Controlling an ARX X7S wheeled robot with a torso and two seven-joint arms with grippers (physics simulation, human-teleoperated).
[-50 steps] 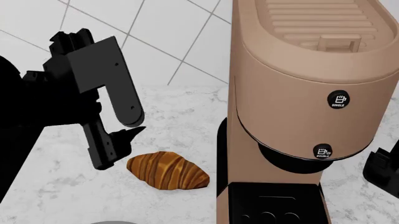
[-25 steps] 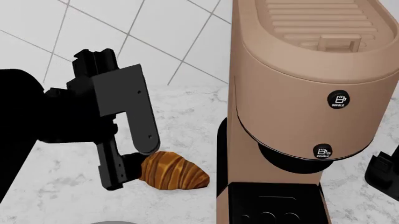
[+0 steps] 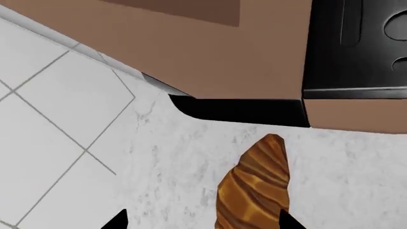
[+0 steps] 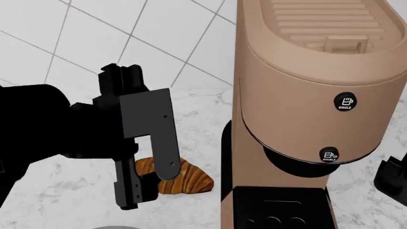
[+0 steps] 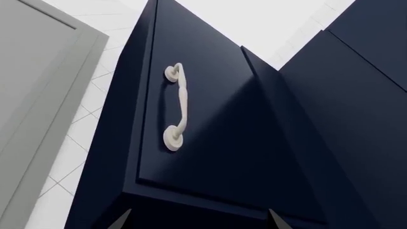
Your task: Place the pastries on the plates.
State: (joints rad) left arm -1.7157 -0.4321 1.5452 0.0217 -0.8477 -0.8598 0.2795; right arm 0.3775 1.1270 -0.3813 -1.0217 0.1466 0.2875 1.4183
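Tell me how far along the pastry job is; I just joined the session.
Nothing looks placed yet. The croissant lies on the marble counter beside the coffee machine. In hand: the left claw is open and still above it, not yet around it in the left wrist view. Left: grip, lift and set it on a plate. No donut or whole plate is in view.
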